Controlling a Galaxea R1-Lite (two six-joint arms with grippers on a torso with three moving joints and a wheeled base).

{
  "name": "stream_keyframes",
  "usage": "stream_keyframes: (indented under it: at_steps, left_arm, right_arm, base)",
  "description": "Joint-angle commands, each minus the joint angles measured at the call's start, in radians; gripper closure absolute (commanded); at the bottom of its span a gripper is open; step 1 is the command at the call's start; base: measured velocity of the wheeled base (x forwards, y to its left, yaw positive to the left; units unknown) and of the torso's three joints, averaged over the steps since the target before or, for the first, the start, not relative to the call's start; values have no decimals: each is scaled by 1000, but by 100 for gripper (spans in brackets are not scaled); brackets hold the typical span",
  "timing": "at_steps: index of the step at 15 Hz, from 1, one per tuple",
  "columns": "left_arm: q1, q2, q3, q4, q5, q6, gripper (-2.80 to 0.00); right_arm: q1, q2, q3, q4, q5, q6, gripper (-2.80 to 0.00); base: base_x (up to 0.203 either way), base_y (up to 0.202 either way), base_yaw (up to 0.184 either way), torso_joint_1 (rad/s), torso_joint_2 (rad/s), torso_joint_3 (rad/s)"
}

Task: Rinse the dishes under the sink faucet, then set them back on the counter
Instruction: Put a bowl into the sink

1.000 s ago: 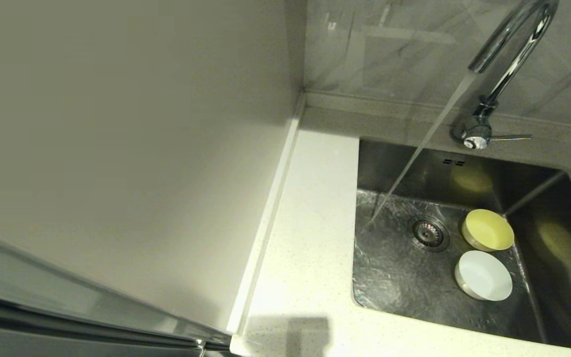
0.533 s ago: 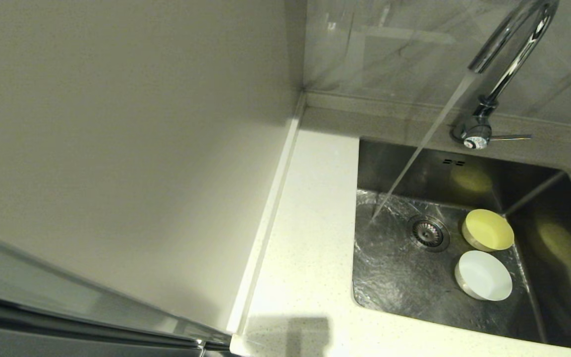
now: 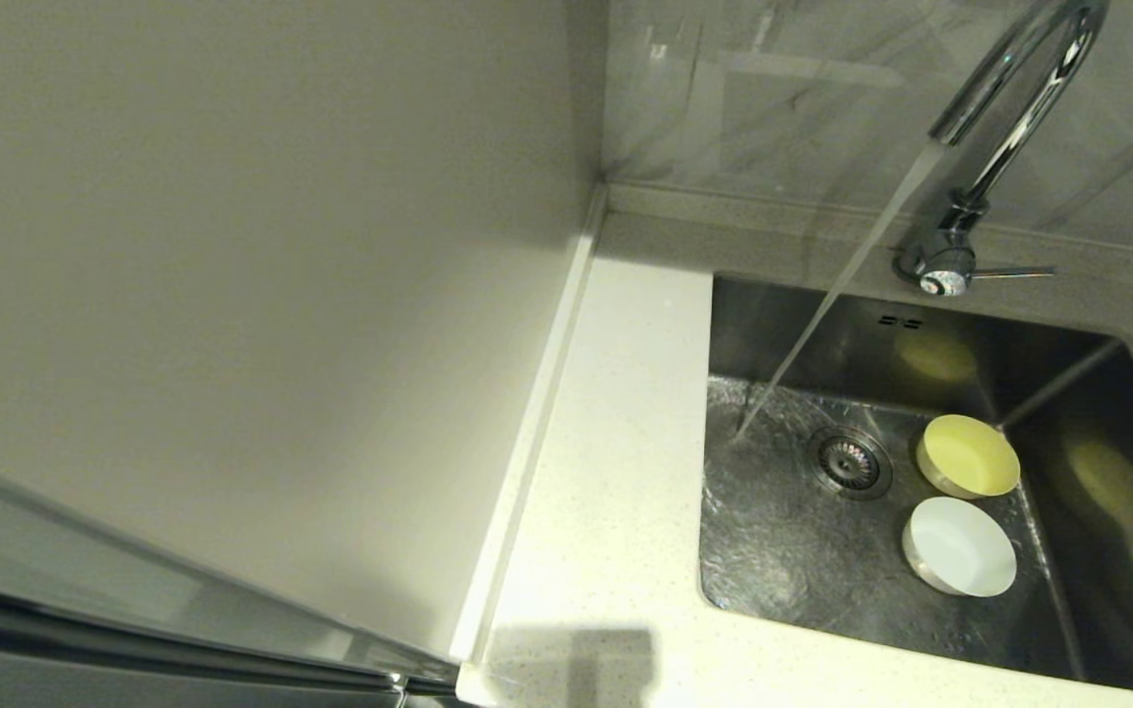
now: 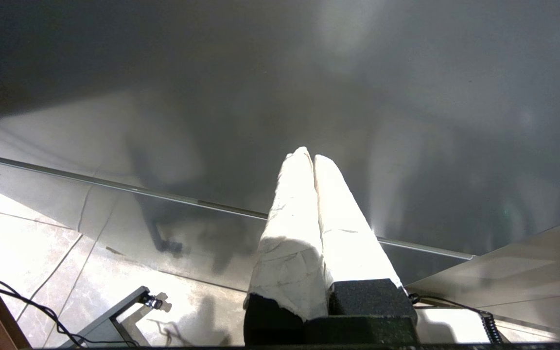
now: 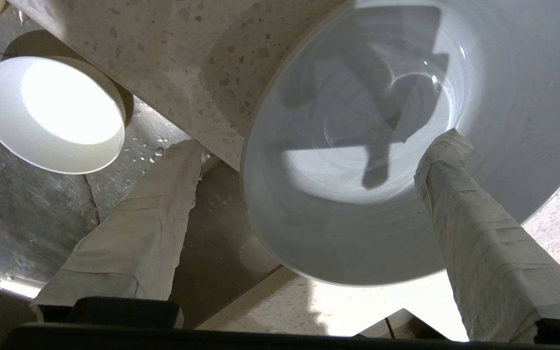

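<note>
Bowl (image 5: 358,160), white and glossy, between spread right tool (image 5: 309,150) fingers.

The counter (image 3: 616,472) is cream-white with fine dark speckles, and the right wrist view shows those flecks as grey and brown. The sink (image 3: 783,560) is brushed grey steel with a darker round drain strainer (image 3: 849,462). The faucet (image 3: 1009,108) is shiny chrome. One bowl is pale yellow (image 3: 968,455); the white bowl (image 3: 960,546) beside it is plain. A third white bowl (image 5: 358,160), between the right gripper's fingers (image 5: 139,233), is plain too. Both grippers' fingers are wrapped in off-white tape (image 4: 314,228) over black bases.
</note>
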Motion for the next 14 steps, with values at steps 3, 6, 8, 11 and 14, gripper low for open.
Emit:
stream_keyframes:
  at_steps: [3,6,8,11,14]
  left_arm:
    - [0,-3,0,0,0,-1,0]
    - [0,-3,0,0,0,-1,0]
    - [0,-3,0,0,0,-1,0]
    - [0,-3,0,0,0,-1,0]
    - [0,-3,0,0,0,-1,0]
  right_arm:
    - [5,-4,2,5,1,1,-280]
    - [16,-9,7,5,1,-1,-280]
    - [17,-8,7,5,1,1,-280]
    - [23,-8,7,4,1,0,-280]
    - [25,-8,6,3,3,1,0]
  base:
    - [0,0,0,0,0,0]
    - [0,0,0,0,0,0]
    - [0,0,0,0,0,0]
    - [0,0,0,0,0,0]
    - [0,0,0,0,0,0]
